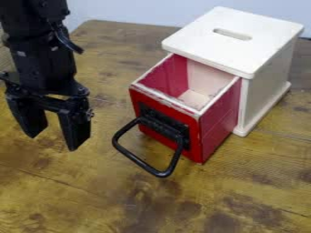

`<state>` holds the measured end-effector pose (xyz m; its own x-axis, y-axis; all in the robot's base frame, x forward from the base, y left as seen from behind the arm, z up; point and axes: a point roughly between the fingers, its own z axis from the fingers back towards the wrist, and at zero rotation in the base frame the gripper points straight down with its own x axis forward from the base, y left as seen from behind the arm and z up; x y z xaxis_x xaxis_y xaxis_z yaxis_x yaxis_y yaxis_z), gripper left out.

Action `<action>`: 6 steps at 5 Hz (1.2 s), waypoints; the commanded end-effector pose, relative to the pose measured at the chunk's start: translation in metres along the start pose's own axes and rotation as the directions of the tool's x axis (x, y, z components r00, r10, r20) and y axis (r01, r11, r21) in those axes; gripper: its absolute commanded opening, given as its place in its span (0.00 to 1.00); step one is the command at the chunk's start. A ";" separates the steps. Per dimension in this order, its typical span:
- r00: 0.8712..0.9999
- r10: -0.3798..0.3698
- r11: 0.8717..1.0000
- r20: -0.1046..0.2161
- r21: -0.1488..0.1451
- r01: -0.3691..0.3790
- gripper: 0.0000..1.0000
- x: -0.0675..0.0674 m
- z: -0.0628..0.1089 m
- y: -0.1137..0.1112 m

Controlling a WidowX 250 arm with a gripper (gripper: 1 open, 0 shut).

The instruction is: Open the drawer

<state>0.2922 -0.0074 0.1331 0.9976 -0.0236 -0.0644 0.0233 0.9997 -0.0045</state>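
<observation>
The red drawer (201, 116) sticks out of the cream wooden box (249, 55) toward the front left, with its pale wood inside showing from above. A black bracket and a large black loop handle (148, 150) stick out from its front, clear of the table. My black gripper (51, 123) hangs at the left of the view, well apart from the handle. Its two fingers point down with a gap between them and nothing in it, so it is open.
The cream box has a slot in its top and stands at the back right of the worn wooden table (73, 196). A pale wall runs behind the table's far edge.
</observation>
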 end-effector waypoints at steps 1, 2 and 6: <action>1.000 -0.017 1.000 0.005 0.000 0.017 1.00 0.011 0.004 0.000; 0.999 -0.042 0.999 0.032 0.002 0.042 1.00 0.027 0.016 -0.004; 0.947 -0.261 0.965 0.188 0.053 0.256 1.00 0.048 0.030 -0.067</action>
<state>0.3436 -0.0671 0.1308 0.9683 -0.2467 0.0391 0.2462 0.9691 0.0168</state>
